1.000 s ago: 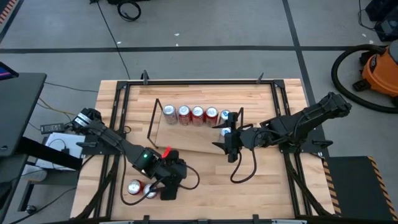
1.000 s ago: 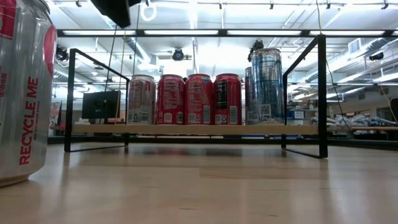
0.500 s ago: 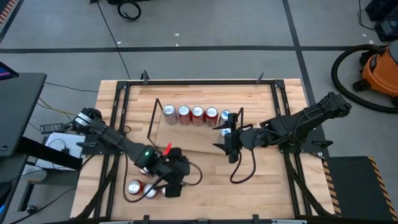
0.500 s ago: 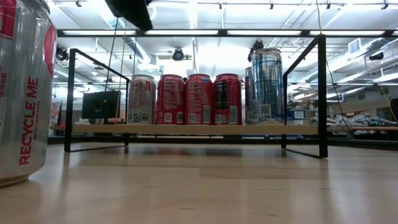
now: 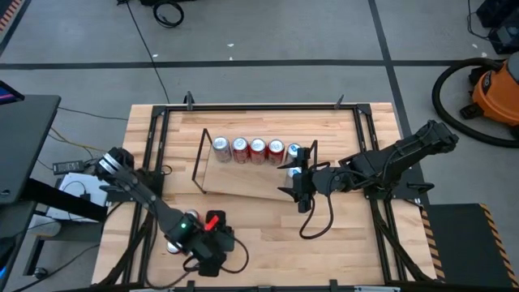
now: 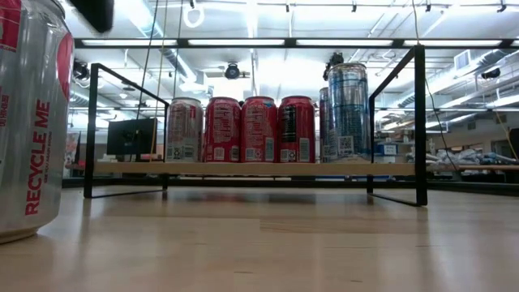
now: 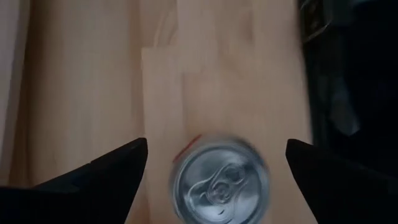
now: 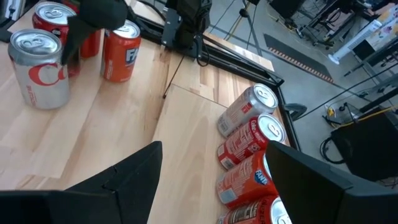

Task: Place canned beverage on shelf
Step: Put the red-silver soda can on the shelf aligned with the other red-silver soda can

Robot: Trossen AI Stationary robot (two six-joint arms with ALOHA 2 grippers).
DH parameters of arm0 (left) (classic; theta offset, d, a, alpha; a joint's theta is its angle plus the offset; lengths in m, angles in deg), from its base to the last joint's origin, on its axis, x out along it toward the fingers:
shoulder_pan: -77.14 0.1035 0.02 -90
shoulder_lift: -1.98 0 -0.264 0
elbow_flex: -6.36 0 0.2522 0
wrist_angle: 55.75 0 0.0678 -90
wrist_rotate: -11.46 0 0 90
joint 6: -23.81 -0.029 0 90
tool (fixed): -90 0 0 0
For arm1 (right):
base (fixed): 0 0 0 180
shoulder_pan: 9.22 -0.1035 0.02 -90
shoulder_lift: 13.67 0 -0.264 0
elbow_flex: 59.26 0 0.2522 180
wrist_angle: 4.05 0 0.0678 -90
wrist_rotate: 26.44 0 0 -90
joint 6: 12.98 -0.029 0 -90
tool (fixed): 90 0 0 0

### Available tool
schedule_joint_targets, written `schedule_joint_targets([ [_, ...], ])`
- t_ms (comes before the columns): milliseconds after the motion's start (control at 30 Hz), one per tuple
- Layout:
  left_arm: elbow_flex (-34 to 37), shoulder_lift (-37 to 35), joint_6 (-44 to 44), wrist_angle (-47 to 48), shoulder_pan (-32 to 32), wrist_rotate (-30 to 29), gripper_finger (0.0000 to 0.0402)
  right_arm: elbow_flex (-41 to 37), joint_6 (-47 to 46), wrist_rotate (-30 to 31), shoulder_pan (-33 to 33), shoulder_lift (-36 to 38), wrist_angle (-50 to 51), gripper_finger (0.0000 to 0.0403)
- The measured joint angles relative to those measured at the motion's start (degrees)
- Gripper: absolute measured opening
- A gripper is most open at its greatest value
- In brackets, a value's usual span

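Canned beverage count first: nearest the front edge, one silver-topped can (image 7: 221, 185) stands upright on the table right under the left gripper (image 5: 212, 251), whose fingers are spread wide on either side of it and aren't holding anything. The right wrist view shows four loose cans (image 8: 38, 68) clustered there. Further back, the right gripper (image 5: 302, 188) hangs by the shelf's (image 5: 243, 185) right end, fingers wide apart and empty too. On the shelf sit six cans (image 6: 262, 130): one silver and three red in a row, and two blue-silver at the right end, one behind the other (image 6: 347, 109).
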Motion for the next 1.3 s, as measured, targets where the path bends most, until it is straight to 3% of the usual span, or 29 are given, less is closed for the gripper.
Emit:
schedule_joint_targets([
  [967,0.0,7.8,1.6,3.4,0.8,0.9,0.0392,0.0,0.1,0.0,0.0,0.0,0.0,0.0297],
  [1300,0.0,8.0,1.4,5.9,3.1,2.3,0.0340,0.0,0.2,0.0,0.0,0.0,0.1,0.0297],
])
